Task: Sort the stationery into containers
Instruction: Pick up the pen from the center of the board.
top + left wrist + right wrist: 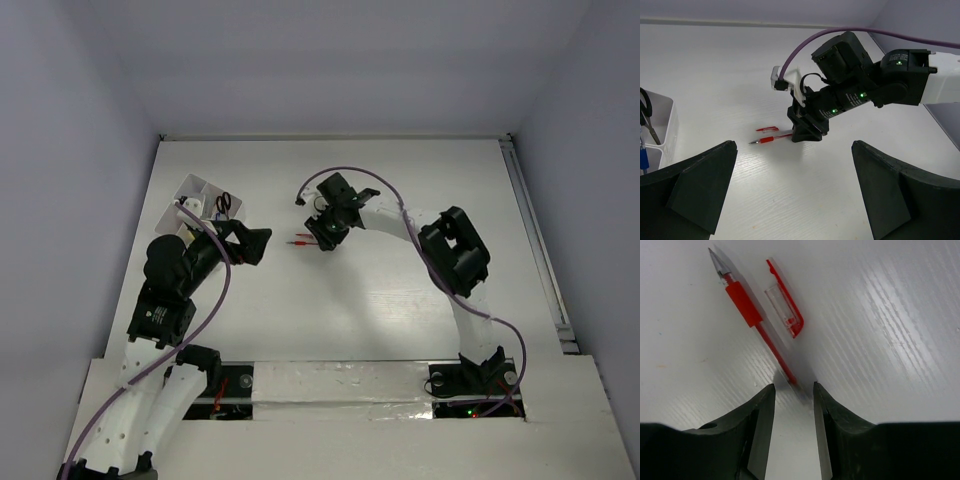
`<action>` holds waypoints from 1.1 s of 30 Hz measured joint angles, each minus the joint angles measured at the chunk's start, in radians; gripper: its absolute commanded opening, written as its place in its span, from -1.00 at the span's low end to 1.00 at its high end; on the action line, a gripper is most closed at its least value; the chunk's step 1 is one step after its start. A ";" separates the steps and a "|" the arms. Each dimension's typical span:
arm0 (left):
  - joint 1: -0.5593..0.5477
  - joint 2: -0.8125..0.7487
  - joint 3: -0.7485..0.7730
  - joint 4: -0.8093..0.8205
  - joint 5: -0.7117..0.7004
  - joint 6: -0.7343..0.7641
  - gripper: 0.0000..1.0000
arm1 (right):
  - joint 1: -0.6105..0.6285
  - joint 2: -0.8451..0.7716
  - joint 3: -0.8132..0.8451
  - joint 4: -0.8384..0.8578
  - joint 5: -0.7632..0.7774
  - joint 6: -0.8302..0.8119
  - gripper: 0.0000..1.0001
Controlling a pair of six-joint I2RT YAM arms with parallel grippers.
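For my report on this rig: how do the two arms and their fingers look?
The left arm and the right arm both have white links and black joints. A purple cable runs along each. The fingers are matte black and wedge-shaped. Small green lights glow on the right arm's wrist.

White left arm (130,400) and right arm (468,320), black joints, a purple cable (799,47) along each; green lights (860,95) dot the right wrist.

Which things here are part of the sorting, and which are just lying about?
Job: red pen, its loose cap, white organiser, scissors and blue pen already in it.
Lying about: purple cable, taped strip at the near edge.
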 measured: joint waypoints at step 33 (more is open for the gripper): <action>0.007 -0.010 -0.004 0.026 0.025 -0.056 0.93 | 0.210 -0.436 -0.554 0.687 0.012 0.520 -1.00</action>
